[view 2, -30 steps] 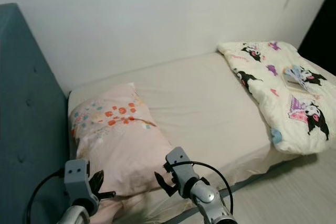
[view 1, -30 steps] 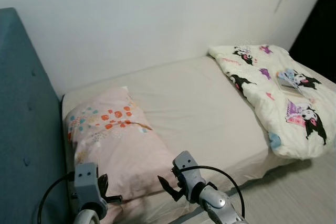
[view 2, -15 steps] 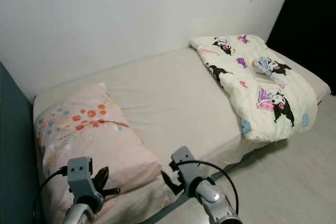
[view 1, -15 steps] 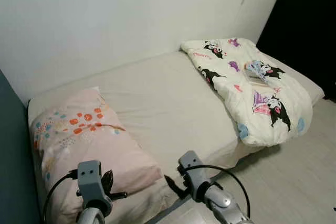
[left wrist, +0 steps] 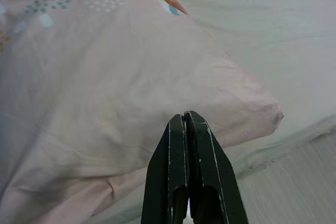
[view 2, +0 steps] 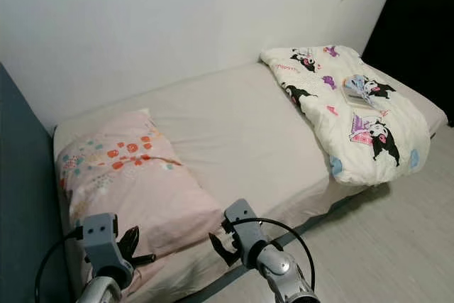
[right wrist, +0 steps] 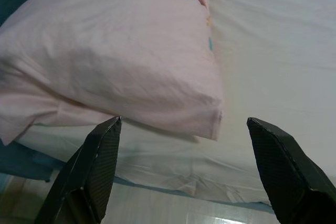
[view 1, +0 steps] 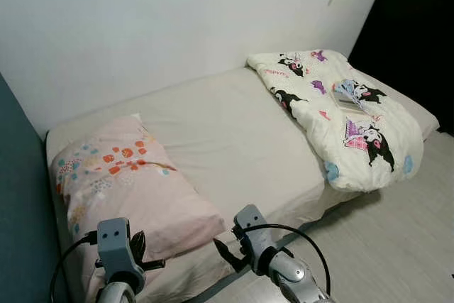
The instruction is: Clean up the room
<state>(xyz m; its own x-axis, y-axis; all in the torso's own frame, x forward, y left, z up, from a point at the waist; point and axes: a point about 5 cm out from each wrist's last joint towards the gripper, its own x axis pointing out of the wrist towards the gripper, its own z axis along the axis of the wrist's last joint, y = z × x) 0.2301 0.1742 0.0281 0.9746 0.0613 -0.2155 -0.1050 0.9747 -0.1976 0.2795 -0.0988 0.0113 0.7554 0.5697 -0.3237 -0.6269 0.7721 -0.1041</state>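
Pincers moved a little since before: left pincer pressed together, right pincer spread, before pink pillow.

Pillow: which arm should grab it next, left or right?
Probably the right. The right gripper is open and faces the pink pillow at its near corner, so it could close on the edge. The left gripper also points at the pillow, but its fingers are shut and would have to open first.
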